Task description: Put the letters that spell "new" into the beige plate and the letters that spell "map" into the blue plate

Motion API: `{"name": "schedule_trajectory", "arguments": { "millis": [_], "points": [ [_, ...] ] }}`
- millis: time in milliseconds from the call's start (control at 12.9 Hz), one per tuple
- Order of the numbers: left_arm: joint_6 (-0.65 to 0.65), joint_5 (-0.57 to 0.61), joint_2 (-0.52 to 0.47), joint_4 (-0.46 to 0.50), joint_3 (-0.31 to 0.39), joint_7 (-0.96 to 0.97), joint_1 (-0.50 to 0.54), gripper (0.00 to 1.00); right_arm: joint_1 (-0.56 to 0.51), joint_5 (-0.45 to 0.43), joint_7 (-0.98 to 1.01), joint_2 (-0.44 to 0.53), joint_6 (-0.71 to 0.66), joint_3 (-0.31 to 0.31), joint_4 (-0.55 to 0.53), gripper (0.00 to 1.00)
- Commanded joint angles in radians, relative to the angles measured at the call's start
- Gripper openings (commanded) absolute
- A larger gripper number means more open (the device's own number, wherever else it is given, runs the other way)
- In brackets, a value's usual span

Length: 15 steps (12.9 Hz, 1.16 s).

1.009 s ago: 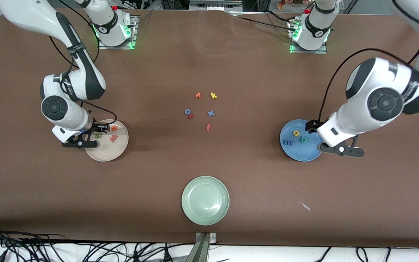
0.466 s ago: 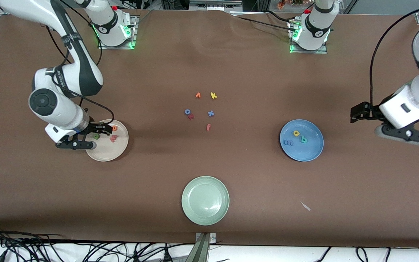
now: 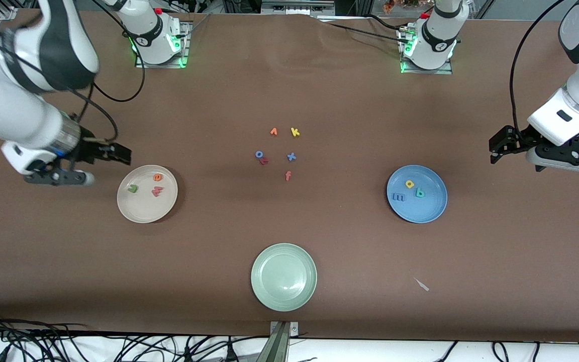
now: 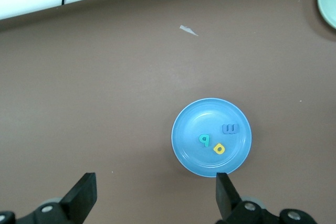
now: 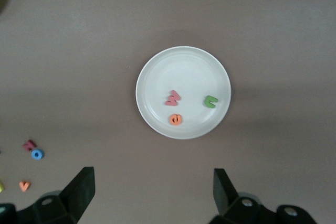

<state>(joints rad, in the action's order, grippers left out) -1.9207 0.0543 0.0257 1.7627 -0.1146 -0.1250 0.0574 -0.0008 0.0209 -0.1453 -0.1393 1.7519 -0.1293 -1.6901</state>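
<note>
Brown tabletop, both sets sorted: green n [image 3: 132,188], orange e [image 3: 157,177] and pink w [image 3: 157,191] lie in the beige plate [image 3: 141,212], with blue m [image 3: 398,197], yellow a [image 3: 409,184] and teal b [image 3: 420,192] in the blue plate [image 3: 427,213]. Your right gripper [image 3: 57,177] hangs wide open and empty just off the beige plate's rim, toward its own end of the table. Your left gripper [image 3: 566,163] is likewise open and empty, well clear of the blue plate; I judge no reach remains, so each plate sits inboard of its gripper.
</note>
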Motion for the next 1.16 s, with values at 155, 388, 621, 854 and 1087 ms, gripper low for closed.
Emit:
{"name": "schedule_trajectory", "arguments": {
  "millis": [155, 388, 621, 854, 1087],
  "points": [
    [-0.003, -0.025, -0.036, 0.032, 0.081, -0.013, -0.085, 1.0, -0.001, 0.044, 0.13, 0.035, -0.175, 0.097, 0.125, 1.0],
    [0.011, -0.025, -0.032, 0.024, 0.078, -0.01, -0.085, 1.0, -0.001, 0.033, 0.131, 0.029, -0.19, 0.102, 0.144, 1.0],
    [0.087, -0.025, -0.007, -0.018, 0.072, 0.002, -0.083, 1.0, 0.002, 0.016, 0.18, 0.018, -0.19, 0.099, 0.156, 1.0],
    [0.112, -0.025, -0.007, -0.02, 0.073, 0.008, -0.079, 1.0, 0.002, 0.014, 0.19, 0.006, -0.19, 0.097, 0.172, 1.0],
    [0.129, -0.024, -0.001, -0.043, 0.072, 0.03, -0.082, 1.0, 0.004, -0.001, 0.185, 0.003, -0.189, 0.096, 0.173, 1.0]
  ]
}}
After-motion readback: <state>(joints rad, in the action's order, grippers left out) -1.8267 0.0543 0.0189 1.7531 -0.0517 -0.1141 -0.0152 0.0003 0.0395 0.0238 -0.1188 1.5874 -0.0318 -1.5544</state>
